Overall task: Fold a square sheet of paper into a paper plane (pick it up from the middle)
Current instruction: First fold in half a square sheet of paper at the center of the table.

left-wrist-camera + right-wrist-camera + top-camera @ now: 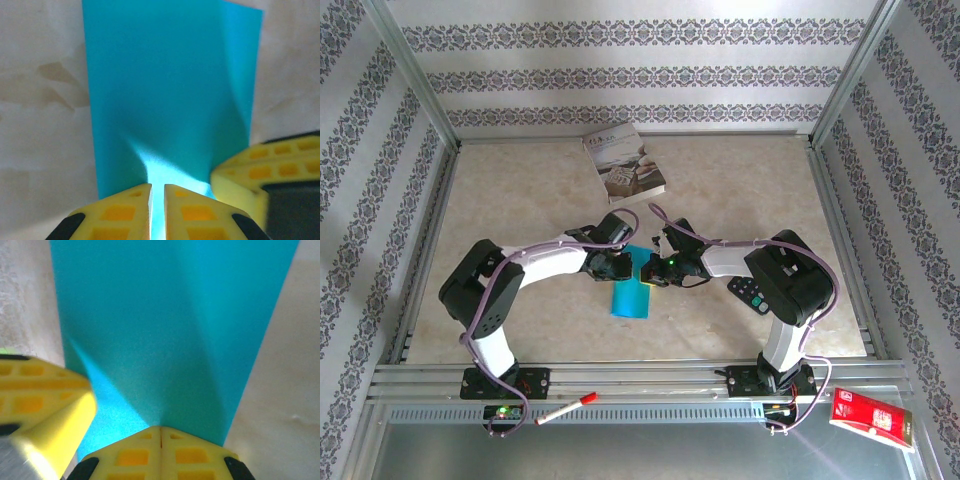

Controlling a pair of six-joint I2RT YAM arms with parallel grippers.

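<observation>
I saw the left gripper [157, 202] with its jaws almost together, pinching the middle part of the square sheet of paper [631, 298], which lay mid-table [520, 200]. The right gripper [160, 442] was clamped fully onto that same part, just beside it.

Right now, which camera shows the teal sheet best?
Left wrist: the square sheet of paper shows both side edges and a far corner, puckered at the left gripper. Right wrist crops it closer; top external shows it small, its upper part hidden.
</observation>
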